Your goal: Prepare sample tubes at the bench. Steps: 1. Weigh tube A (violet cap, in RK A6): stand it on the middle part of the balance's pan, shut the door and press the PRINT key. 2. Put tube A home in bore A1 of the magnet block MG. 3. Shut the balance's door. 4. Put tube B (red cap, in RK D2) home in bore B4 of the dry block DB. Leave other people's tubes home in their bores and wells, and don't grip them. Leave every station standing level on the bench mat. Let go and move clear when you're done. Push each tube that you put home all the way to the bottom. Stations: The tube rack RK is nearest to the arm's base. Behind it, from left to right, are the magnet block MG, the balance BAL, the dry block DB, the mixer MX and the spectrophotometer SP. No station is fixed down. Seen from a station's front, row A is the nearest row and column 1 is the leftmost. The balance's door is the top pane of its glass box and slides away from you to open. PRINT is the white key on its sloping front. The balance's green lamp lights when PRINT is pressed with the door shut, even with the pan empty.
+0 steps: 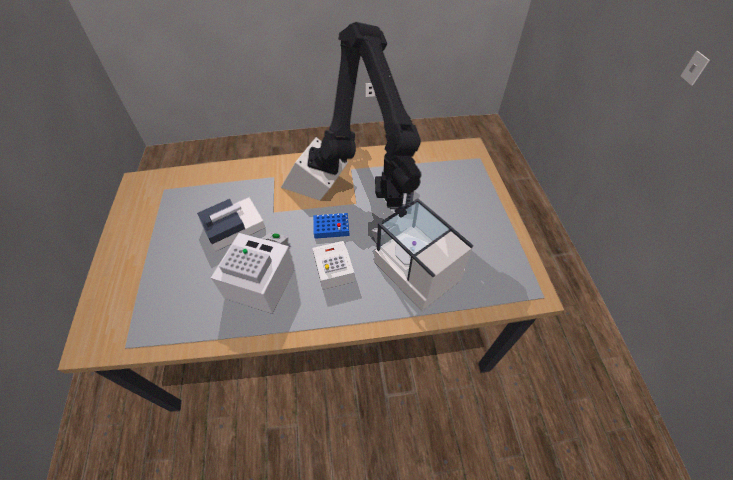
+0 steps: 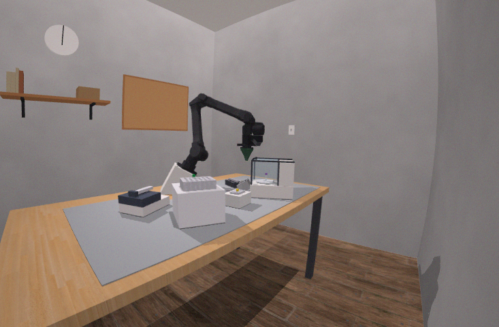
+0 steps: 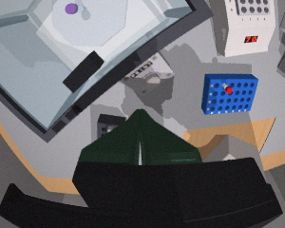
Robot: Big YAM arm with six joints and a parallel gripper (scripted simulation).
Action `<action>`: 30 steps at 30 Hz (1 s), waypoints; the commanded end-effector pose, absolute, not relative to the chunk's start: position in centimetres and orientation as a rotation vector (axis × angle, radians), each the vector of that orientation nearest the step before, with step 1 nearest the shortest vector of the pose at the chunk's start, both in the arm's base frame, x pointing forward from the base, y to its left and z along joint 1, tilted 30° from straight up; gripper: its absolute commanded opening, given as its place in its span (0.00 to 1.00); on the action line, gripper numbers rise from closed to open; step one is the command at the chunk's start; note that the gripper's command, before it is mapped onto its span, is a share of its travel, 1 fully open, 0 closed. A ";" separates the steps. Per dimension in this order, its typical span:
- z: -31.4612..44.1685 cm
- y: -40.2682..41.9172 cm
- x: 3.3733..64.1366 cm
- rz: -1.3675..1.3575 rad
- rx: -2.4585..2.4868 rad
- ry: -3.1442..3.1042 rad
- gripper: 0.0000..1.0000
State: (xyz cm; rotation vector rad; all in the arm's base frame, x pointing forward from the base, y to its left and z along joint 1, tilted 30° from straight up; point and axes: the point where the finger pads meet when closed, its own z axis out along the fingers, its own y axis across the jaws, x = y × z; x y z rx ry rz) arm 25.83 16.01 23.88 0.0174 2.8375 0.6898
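Note:
Tube A's violet cap (image 1: 414, 242) (image 3: 70, 8) shows through the glass of the balance BAL (image 1: 435, 271) (image 2: 284, 173). The tube stands upright on the round pan (image 3: 107, 9), left of its middle in the wrist view. The dark door handle (image 3: 84, 70) lies at the arm-side edge of the glass top, and the pane seems to cover the box. My gripper (image 1: 401, 212) (image 2: 246, 157) (image 3: 140, 115) is shut and empty. It hangs just above the balance's arm-side edge. Tube B's red cap (image 1: 338, 224) (image 3: 229, 90) sits in the blue rack RK (image 1: 324, 229) (image 3: 244, 104).
The dry block DB (image 1: 334, 264) (image 3: 234, 26) holds a yellow-capped tube. The mixer MX (image 1: 251, 274) (image 2: 197, 202) and the spectrophotometer SP (image 1: 228, 217) (image 2: 141, 200) stand further along. A dark block (image 3: 107, 123) (image 2: 231, 182), likely MG, lies under my gripper beside the balance.

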 end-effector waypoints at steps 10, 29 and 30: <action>21.1 16.6 24.9 0.614 -0.535 2.687 0.00; 19.8 16.7 24.9 0.523 -0.906 2.538 0.00; 19.8 16.6 24.9 0.523 -0.906 2.538 0.00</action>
